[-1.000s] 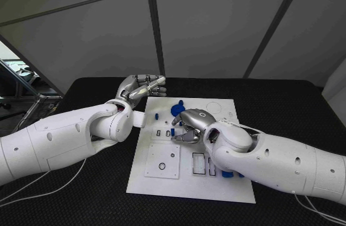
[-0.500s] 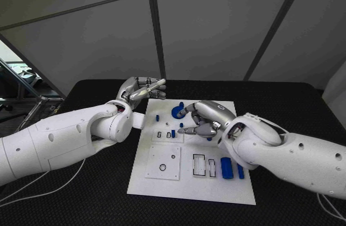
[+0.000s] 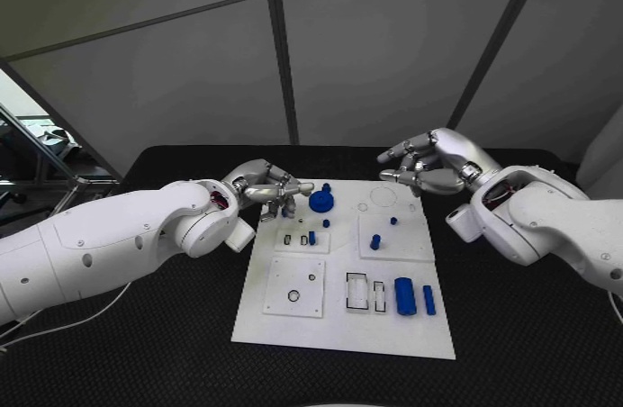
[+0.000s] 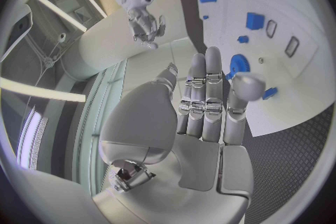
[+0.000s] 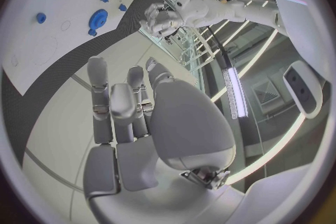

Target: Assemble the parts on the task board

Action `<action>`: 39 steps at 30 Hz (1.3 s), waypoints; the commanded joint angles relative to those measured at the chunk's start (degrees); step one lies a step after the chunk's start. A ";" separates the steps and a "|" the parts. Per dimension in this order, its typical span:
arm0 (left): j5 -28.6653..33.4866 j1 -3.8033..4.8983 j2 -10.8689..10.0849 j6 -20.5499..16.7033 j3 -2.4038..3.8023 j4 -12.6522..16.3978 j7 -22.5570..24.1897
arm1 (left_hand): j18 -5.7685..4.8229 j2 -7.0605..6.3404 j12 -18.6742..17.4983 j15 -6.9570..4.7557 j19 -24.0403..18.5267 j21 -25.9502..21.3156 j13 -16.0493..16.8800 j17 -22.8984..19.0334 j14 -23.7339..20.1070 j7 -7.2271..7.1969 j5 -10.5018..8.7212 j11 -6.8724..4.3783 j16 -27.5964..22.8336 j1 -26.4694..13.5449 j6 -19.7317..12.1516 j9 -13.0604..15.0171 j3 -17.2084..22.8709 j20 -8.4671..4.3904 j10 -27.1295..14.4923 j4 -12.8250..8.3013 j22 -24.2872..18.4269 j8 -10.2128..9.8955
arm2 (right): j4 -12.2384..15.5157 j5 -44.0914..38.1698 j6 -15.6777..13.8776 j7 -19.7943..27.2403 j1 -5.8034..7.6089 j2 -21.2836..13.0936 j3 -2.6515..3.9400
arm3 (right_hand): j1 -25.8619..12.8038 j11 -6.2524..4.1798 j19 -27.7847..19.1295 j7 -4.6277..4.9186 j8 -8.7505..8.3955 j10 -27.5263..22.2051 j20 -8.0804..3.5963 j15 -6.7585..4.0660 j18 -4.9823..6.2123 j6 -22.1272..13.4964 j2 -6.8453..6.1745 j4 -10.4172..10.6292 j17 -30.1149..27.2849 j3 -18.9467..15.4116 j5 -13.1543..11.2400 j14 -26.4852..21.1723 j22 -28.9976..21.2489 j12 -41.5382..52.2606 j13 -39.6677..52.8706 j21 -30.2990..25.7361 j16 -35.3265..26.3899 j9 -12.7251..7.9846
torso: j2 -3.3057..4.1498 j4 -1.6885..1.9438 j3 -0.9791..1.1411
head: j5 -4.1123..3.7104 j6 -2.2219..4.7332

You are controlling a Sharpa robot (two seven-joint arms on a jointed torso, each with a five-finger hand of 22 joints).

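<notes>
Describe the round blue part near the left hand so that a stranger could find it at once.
Start at the white task board in the middle of the black table. Go to its far corner beside the left hand. There sits the blue gear-like disc, wider and flatter than all the small blue pegs and blocks around it.

The setting was a robotics lab or test cell. A black table (image 3: 156, 353) with a ribbed mat carried a white task board (image 3: 340, 330), and grey partition panels (image 3: 376, 60) joined by dark seams closed it off just beyond the left hand (image 3: 266, 191) and right hand (image 3: 435, 162). Behind the right hand's palm ran a long ceiling light strip (image 5: 233, 92), typical of a fitted-out indoor workspace.
</notes>
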 commanded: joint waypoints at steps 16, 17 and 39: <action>-28.01 2.66 5.84 11.10 -1.36 -2.02 -29.47 | -3.41 2.03 34.47 -0.43 4.90 11.60 35.03 5.72 1.20 -1.17 -0.59 -0.51 -3.68 -4.98 -4.77 13.58 -11.89 -0.20 -2.47 6.71 17.90 13.59 | -8.28 21.33 2.00 4.61 0.78 0.96 0.05 | 0.17 0.38 -2.47 0.41 -1.30 -2.57 0.20 0.24 2.07 -0.86 -0.41 -0.53 -10.59 0.12 0.82 -2.12 -9.75 -6.33 -5.98 -9.82 -12.77 -0.93 | -2.03 0.41 0.43 | -0.30 -0.98; -28.14 2.76 6.07 11.10 -1.45 -2.19 -29.71 | -3.43 2.08 34.57 -0.44 4.96 11.66 35.14 5.77 1.21 -1.17 -0.60 -0.52 -3.72 -5.03 -4.85 13.73 -12.03 -0.21 -2.44 6.73 18.03 13.72 | -8.35 21.24 2.05 4.57 0.78 1.03 0.05 | 0.19 0.38 -2.43 0.41 -1.29 -2.55 0.19 0.24 2.07 -0.86 -0.37 -0.52 -10.53 0.14 0.85 -2.07 -9.80 -6.35 -6.03 -9.89 -12.77 -0.93 | -2.01 0.38 0.43 | -0.30 -0.99; -28.90 4.81 11.86 15.98 -4.40 -5.96 -32.09 | -3.78 3.07 36.31 -0.52 5.85 12.67 37.07 6.85 1.46 -1.44 -0.49 -0.70 -4.65 -3.72 -6.29 17.39 -14.21 -0.27 -1.81 6.49 20.07 16.65 | -8.66 18.60 2.63 3.32 0.78 2.09 0.03 | 0.28 0.47 -1.83 0.53 -1.45 -2.62 0.21 0.29 2.06 -1.56 -0.51 -0.60 -11.70 0.15 1.63 -1.89 -10.54 -6.66 -6.71 -10.99 -14.86 -1.09 | -1.64 0.44 0.34 | -0.34 -1.57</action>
